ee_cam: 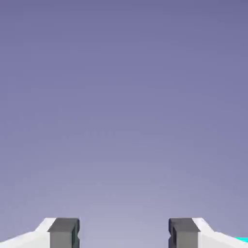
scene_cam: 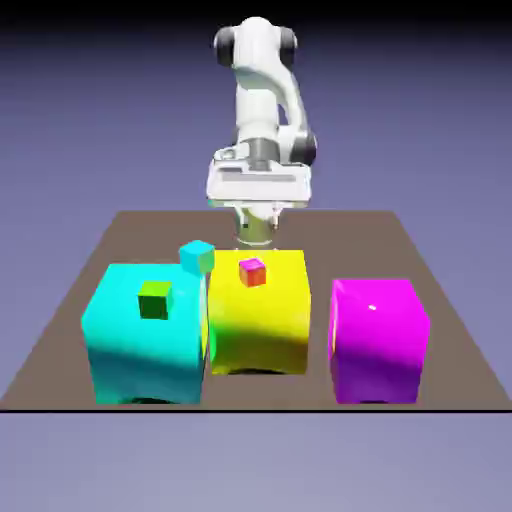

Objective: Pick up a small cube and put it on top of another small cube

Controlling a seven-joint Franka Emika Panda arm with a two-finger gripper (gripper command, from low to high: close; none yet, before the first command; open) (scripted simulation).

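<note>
Small cubes are in view in the exterior frame. In the exterior view my gripper [scene_cam: 256,236] is held up above the big yellow block [scene_cam: 258,310], which hides none of it. The hand view shows only the plain blue-violet backdrop. In that view the gripper [ee_cam: 123,233] is open, its two grey fingertips [ee_cam: 63,233] standing far apart with nothing between them. A tiny red cube with a magenta top [scene_cam: 252,271] rests on the yellow block.
A big cyan block [scene_cam: 148,335] touches the yellow block's left side. It carries a tiny green cube [scene_cam: 154,299] and, at its back right corner, a tiny cyan cube [scene_cam: 197,256]. A big magenta block [scene_cam: 377,338] stands apart at the exterior view's right.
</note>
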